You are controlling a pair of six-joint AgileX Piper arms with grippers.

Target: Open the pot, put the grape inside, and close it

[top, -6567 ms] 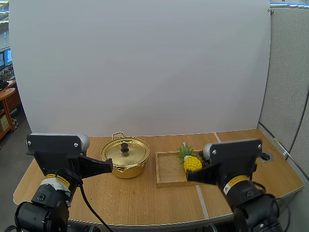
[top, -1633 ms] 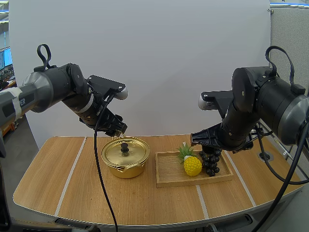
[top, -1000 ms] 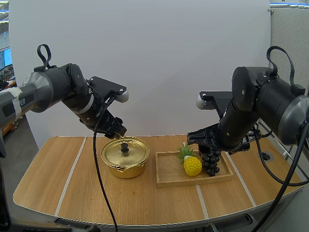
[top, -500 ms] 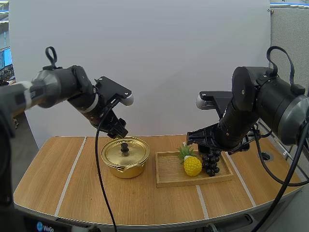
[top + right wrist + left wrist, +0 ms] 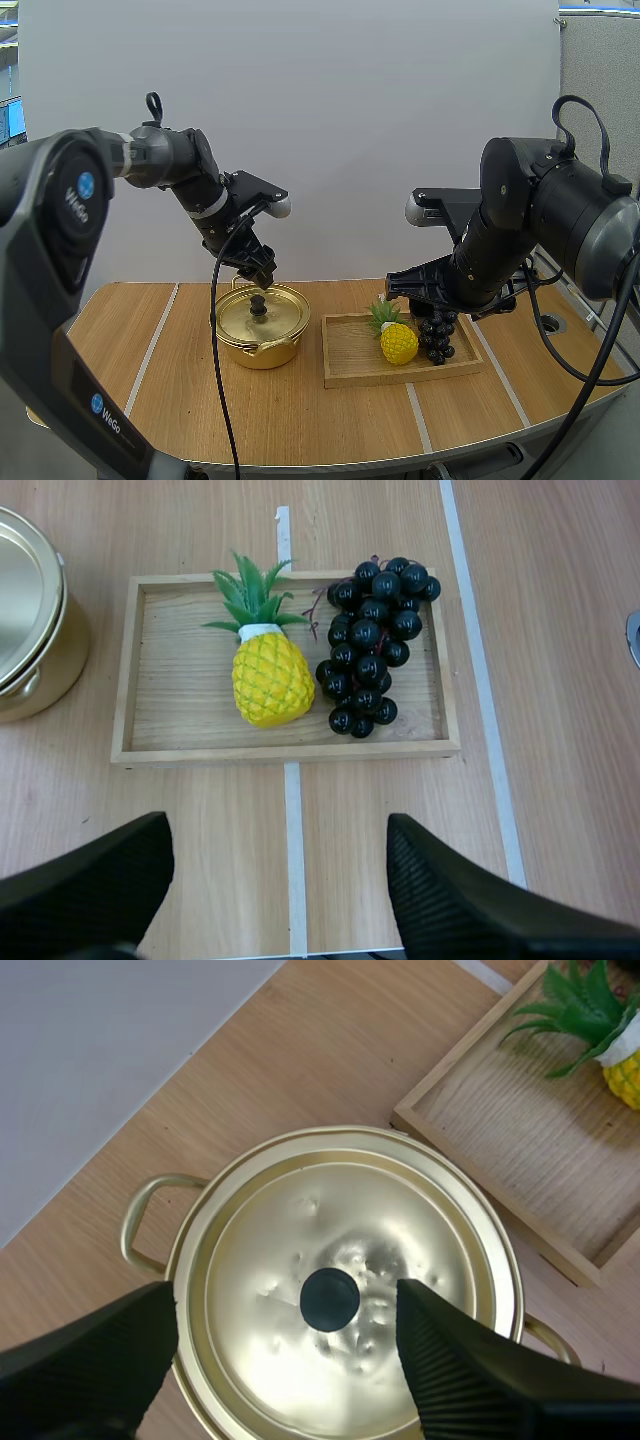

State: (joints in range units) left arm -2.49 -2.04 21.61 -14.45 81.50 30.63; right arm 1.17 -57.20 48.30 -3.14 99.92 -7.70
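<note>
Left end effector (image 5: 286, 1297) nearer, one pot (image 5: 262, 351)

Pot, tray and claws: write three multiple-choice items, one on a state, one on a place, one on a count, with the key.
1. Under the open left claw, the lid of the pot is:
A. seated on the pot
B. tipped against the rim
C. missing

2. The grapes lie:
A. inside the pot
B. in the wooden tray, beside the pineapple
C. between the left claw's fingers

3. Things lying in the tray:
A. one
B. two
C. four

Key:
1 A, since the left wrist view shows the lid flat on the pot with its black knob between the spread fingers.
2 B, since the right wrist view shows the bunch inside the tray's rim next to the pineapple.
3 B, since only the pineapple and the grapes lie there.
</note>
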